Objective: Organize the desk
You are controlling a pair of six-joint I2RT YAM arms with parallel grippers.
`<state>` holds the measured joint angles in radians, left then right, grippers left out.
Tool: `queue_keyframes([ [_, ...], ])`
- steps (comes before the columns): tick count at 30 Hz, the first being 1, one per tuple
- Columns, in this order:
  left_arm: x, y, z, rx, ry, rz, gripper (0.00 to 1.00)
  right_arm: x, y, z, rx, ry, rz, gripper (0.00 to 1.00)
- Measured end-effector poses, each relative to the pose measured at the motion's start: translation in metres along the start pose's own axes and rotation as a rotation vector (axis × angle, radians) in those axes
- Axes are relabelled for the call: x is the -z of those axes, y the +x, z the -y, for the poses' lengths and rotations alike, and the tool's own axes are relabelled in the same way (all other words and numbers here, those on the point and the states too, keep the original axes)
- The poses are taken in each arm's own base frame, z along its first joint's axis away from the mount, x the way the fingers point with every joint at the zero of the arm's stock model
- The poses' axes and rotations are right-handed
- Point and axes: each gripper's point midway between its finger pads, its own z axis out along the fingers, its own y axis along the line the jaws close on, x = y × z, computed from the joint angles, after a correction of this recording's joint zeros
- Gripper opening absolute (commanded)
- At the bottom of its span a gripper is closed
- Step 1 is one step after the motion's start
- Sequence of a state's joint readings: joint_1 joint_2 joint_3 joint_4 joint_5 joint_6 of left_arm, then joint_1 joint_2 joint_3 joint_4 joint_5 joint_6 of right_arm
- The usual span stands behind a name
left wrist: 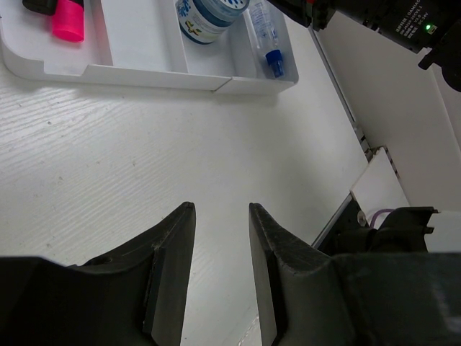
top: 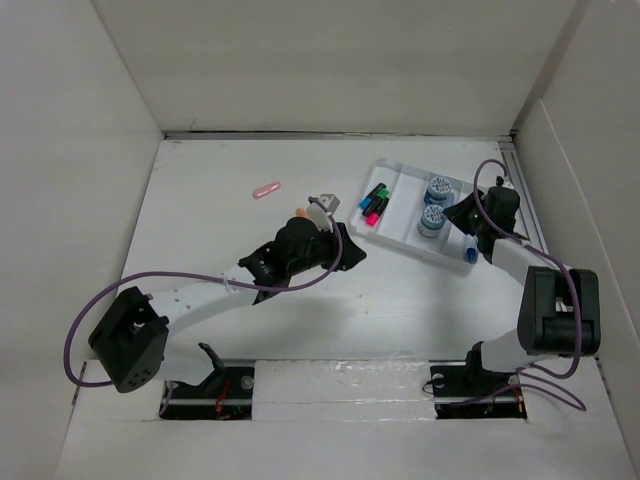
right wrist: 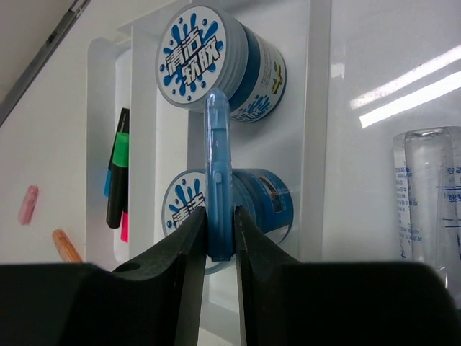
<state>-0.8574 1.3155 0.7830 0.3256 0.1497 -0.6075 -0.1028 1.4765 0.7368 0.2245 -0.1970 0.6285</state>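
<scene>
The right gripper (right wrist: 220, 216) is clamped on a slim translucent blue pen (right wrist: 217, 144) over the white tray (right wrist: 317, 108). In the tray, two blue jars (right wrist: 196, 54) show lids printed with white Chinese characters on a blue splash, which I cannot read. The left gripper (left wrist: 222, 216) is narrowly parted around nothing, above the bare white table (left wrist: 108, 158), which spreads under both arms and the tray.

Jars (right wrist: 193, 56) — blue, white splash lids; pen (right wrist: 218, 180) translucent blue; desk (top: 400, 300) — matte white.
</scene>
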Motion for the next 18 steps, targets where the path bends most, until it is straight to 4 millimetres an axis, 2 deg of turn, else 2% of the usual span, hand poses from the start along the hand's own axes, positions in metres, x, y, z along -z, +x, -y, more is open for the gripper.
queue_keyframes([
  [4, 0.000, 0.000, 0.000, 0.000, 0.000, 0.000, 0.32, 0.004, -0.002, -0.009, 0.019, -0.004, 0.020, 0.14],
  [10, 0.000, 0.000, 0.000, 0.000, -0.001, 0.000, 0.32, 0.012, -0.003, -0.037, 0.072, -0.040, 0.055, 0.14],
  [15, 0.000, -0.002, -0.003, 0.001, -0.019, 0.012, 0.32, 0.006, 0.004, -0.081, 0.132, -0.106, 0.045, 0.14],
  [18, -0.001, -0.003, -0.011, 0.005, -0.061, 0.022, 0.32, -0.002, 0.015, -0.107, 0.162, -0.145, 0.022, 0.16],
])
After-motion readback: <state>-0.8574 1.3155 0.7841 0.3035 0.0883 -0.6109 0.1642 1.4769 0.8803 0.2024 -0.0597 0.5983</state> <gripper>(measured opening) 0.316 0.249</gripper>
